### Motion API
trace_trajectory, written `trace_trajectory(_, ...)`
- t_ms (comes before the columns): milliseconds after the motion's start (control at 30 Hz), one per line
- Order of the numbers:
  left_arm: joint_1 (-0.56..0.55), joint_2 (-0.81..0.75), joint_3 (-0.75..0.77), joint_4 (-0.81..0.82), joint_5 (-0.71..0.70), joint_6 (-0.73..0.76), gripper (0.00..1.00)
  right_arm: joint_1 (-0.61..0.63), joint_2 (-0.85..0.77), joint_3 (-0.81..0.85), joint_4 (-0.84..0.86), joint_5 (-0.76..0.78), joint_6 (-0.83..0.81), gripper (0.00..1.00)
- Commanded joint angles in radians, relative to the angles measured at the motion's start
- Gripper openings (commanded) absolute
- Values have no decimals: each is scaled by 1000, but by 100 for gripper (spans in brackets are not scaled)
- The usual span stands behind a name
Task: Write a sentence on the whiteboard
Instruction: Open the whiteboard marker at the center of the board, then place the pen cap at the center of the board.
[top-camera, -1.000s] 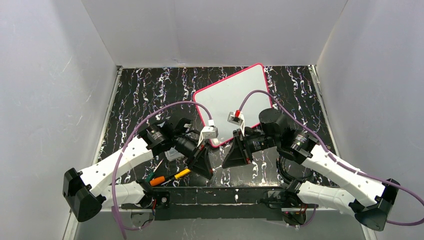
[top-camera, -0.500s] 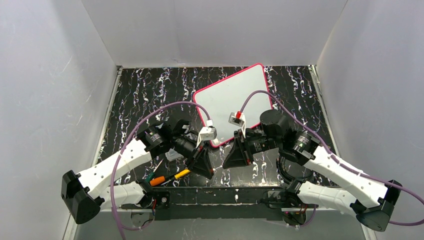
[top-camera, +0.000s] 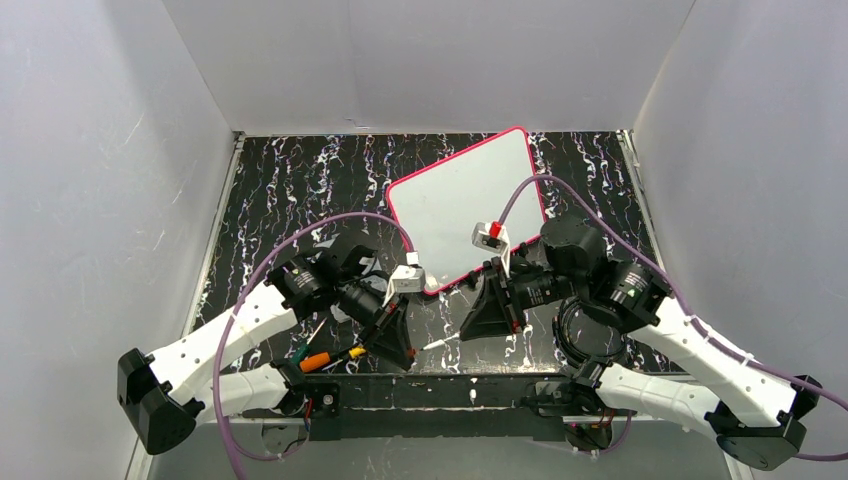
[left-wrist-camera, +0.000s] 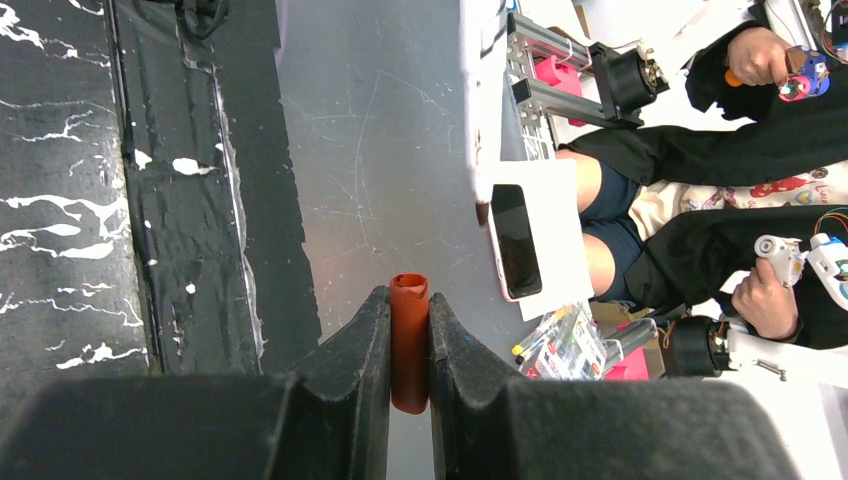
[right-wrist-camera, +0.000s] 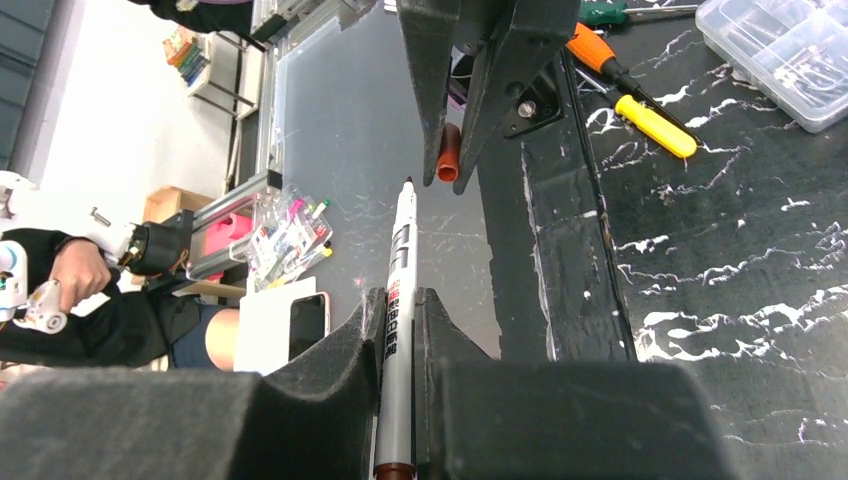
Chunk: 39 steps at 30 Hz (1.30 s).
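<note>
Fingers (right-wrist-camera: 350, 350) of the right gripper (right-wrist-camera: 400, 300) clamp the marker (right-wrist-camera: 403, 230), tip aimed at the cap (left-wrist-camera: 409, 350) in the left gripper's (left-wrist-camera: 408, 295) pinch, away from the whiteboard (top-camera: 460, 200).

The marker (right-wrist-camera: 398, 330) runs off the bottom edge; the whiteboard (top-camera: 465, 195) hides partly behind the right arm (top-camera: 545, 285).

The whiteboard (top-camera: 462, 200) is white with a thin pink-red rim and round corners. It lies flat, turned askew, just past the left gripper (top-camera: 400, 350) and right gripper (top-camera: 472, 325).
</note>
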Motion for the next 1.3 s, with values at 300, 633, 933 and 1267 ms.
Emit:
trace_trajectory(300,3,-105,-26,-49,-183,-75,0,-2,-47,140,-192,295,-75,1)
trace_trajectory(633,-139,37,-111,198,-907,-346,0,-2,-102,-35,-109,978,40,1)
trace_trajectory(933,-180,176,-226,458,-1161,-462,0,-2,-280,-230,87,1240,64,1)
trace_trajectory(1267,-182,404,-180,479,-1230,-514,6,-2,-389,-278,138,1238,81,1)
